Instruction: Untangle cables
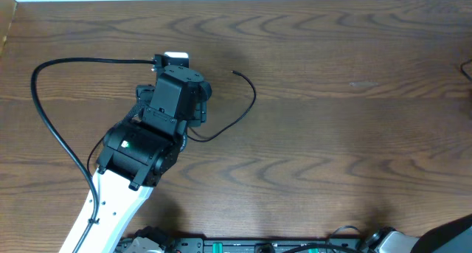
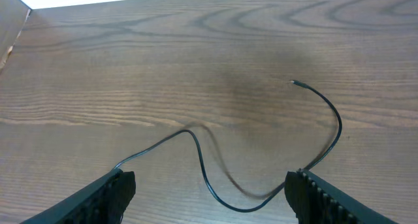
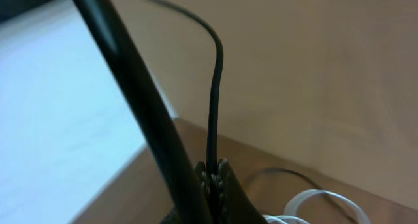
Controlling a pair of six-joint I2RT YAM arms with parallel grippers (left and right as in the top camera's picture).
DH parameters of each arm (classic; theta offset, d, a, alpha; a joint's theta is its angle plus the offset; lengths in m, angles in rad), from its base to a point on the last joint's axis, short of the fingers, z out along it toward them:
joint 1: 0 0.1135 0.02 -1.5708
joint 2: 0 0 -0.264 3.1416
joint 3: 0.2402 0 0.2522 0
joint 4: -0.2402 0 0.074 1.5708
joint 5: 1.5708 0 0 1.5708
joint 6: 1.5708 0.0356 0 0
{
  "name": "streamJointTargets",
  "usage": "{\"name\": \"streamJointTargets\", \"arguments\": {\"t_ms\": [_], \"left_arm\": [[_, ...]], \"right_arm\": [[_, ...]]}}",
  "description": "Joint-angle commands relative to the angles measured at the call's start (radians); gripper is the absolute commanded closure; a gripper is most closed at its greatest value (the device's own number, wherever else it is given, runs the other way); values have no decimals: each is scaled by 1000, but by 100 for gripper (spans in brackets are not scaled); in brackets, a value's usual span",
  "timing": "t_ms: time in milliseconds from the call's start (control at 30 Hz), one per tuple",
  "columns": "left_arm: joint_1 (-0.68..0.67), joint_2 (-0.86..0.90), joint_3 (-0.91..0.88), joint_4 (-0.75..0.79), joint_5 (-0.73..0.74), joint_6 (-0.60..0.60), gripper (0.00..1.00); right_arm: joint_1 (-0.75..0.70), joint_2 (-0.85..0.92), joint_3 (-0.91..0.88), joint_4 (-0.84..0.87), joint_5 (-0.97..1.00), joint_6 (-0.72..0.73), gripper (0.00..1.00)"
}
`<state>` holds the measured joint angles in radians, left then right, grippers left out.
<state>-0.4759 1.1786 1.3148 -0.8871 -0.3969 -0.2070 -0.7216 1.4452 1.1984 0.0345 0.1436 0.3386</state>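
My left jaws stand spread over the black cable [image 2: 202, 166] curling on the counter [image 2: 130, 67], centre-left in the overhead view, seemingly poised to grab it, while my right jaws pinch a black cord [image 3: 217, 87] upright, likely to put it aside.

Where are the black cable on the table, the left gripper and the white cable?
black cable [image 2: 339, 129], left wrist view, on its curved stretch near the free tip.
left gripper [image 2: 210, 180], left wrist view, midway between its open fingertips.
white cable [image 3: 324, 194], right wrist view, top of its loop.
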Motion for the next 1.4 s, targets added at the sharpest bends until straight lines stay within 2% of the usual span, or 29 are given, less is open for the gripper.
{"name": "streamJointTargets", "arguments": {"t_ms": [0, 200, 367, 400, 433, 500, 533, 833, 1033, 1167, 1267, 1367], "left_arm": [[4, 3, 9, -2, -3, -1, 21], [4, 3, 9, -1, -3, -1, 21], [4, 3, 9, -2, -2, -1, 21], [4, 3, 9, -2, -3, -1, 21], [4, 3, 9, -2, -2, -1, 21], [4, 3, 9, -2, -2, -2, 21], [4, 3, 9, -2, -2, -2, 21], [4, 3, 9, -2, -2, -2, 21], [4, 3, 9, -2, -3, -1, 21], [4, 3, 9, -2, -3, -1, 21], [5, 3, 9, 2, -3, -1, 21], [4, 3, 9, 11, -3, -1, 21]], "right_arm": [[-113, 48, -6, -24, 3, -14, 99], [-223, 151, -7, -89, -224, 6, 99], [-232, 242, -7, -101, -268, 54, 99], [-232, 253, -7, -105, -268, 54, 95], [-232, 264, -7, -106, -270, 54, 79], [-233, 278, -7, -108, -271, 54, 32], [-232, 280, -7, -111, -270, 52, 1], [-233, 277, -7, -156, -271, 71, 1], [-235, 262, -7, -423, -153, 403, 1], [-231, 262, -7, -544, -174, 477, 1], [-221, 262, -7, -546, -296, 476, 1], [-209, 262, -7, -460, -616, 453, 1]]}}
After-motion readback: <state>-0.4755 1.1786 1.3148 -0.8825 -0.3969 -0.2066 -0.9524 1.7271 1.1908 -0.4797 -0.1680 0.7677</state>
